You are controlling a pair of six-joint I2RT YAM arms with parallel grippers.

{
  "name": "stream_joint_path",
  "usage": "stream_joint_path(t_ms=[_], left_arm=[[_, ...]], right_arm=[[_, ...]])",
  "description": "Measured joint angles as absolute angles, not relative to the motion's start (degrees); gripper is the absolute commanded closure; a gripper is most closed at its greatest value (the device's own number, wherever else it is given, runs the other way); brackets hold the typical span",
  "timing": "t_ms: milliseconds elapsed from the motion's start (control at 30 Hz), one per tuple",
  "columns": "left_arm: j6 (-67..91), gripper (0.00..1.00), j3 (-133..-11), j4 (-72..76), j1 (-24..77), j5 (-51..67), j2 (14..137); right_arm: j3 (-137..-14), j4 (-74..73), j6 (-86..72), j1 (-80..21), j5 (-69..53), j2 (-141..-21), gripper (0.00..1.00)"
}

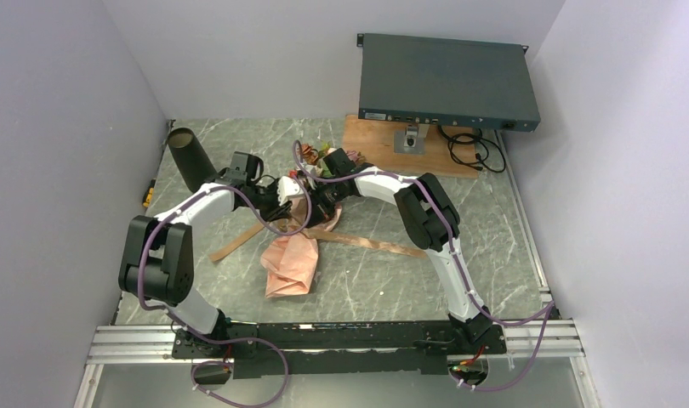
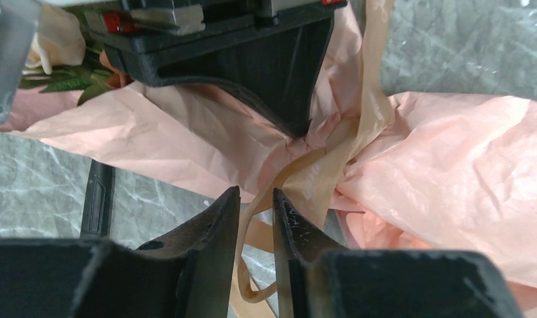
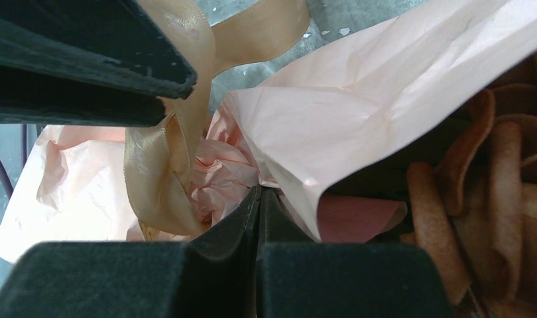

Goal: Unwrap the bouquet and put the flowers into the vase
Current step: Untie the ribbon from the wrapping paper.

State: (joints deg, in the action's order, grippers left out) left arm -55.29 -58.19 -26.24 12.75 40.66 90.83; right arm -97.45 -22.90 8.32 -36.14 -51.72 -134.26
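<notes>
Two grippers meet at the bouquet [image 2: 186, 132] neck. Left gripper [image 2: 256, 199] fingers slightly parted, tan ribbon [image 2: 319, 175] seemingly between them. Right gripper [image 3: 259, 195] fingers pressed together against crumpled pink paper [image 3: 358, 99].

Pink-wrapped bouquet [image 1: 292, 259] lies centrally, tan ribbon [image 1: 375, 244] trailing, black vase [image 1: 188, 157] far-left

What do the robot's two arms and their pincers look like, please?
The left arm and right arm have white links, bulky black joints and a looping purple cable each. The left pincer and right pincer have matte black, tapered fingers.
</notes>
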Motion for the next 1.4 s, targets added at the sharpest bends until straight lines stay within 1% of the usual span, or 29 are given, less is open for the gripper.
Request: stream_joint_path(t_ms=[100,133,167,267,300,333,467,633,800,833,867,900,967,1000,1067,1200,1333,1400], left_arm=[[-55.4,0.68,-58.2,-26.0,12.8,38.8,91.7],[-55.4,0.69,-58.2,-26.0,12.8,38.3,91.8],[-55.6,0.72,-58.0,-25.9,12.8,37.7,91.8],[-56.4,0.93,-57.3,-25.9,12.8,37.0,91.8],[-56.4,0.98,-57.2,-26.1,12.8,36.8,91.8],[-56.1,1.0,-57.2,-26.2,12.8,36.6,91.8],[-50.9,1.0,-57.2,-25.4,12.4,34.9,91.8],[-35.8,1.0,-56.4,-21.0,8.6,30.7,90.8],[-20.6,1.0,-49.5,-16.5,4.6,24.9,82.3],[-18.6,0.99,-48.3,-16.4,4.6,24.1,80.6],[-17.0,0.89,-47.4,-16.3,4.7,23.5,79.2],[-15.7,0.71,-47.0,-16.3,4.7,23.0,78.3],[-14.4,0.43,-46.8,-15.9,4.7,22.7,77.4],[-14.8,0.35,-46.8,-15.6,4.5,23.1,77.3],[-16.6,0.33,-46.8,-15.7,4.2,25.7,77.2],[-25.1,0.35,-48.5,-17.7,5.8,33.0,77.6],[-37.5,0.41,-54.0,-22.4,7.0,38.8,81.6],[-43.6,0.47,-56.8,-24.8,7.3,40.8,84.8]], right_arm=[[-97.4,-22.9,8.3,-36.1,-51.7,-134.3,1.0],[-97.4,-22.9,8.3,-36.1,-51.7,-134.3,1.0],[-97.4,-22.9,8.3,-36.1,-51.7,-134.3,1.0],[-97.5,-22.9,8.1,-36.1,-51.7,-134.3,1.0],[-97.5,-22.9,8.1,-36.1,-51.7,-134.3,1.0],[-97.5,-22.9,8.0,-36.1,-51.7,-134.3,1.0],[-97.5,-22.9,7.9,-36.1,-51.7,-134.3,1.0],[-97.2,-22.5,7.6,-36.1,-51.7,-134.3,1.0],[-96.9,-22.1,7.3,-36.0,-51.7,-134.3,1.0],[-96.8,-22.0,7.3,-36.0,-51.7,-134.2,1.0],[-96.8,-22.0,7.3,-36.0,-51.7,-134.2,1.0],[-96.8,-21.9,7.3,-36.0,-51.7,-134.2,1.0],[-96.7,-21.9,7.3,-36.0,-51.7,-134.2,1.0],[-96.7,-21.8,7.3,-36.0,-51.7,-134.2,1.0],[-96.6,-21.8,7.3,-36.0,-51.7,-134.1,1.0],[-96.3,-21.4,7.3,-36.0,-51.7,-134.0,1.0],[-96.1,-21.1,7.3,-36.0,-51.7,-133.9,1.0],[-96.1,-21.0,7.2,-36.0,-51.7,-133.9,1.0]])
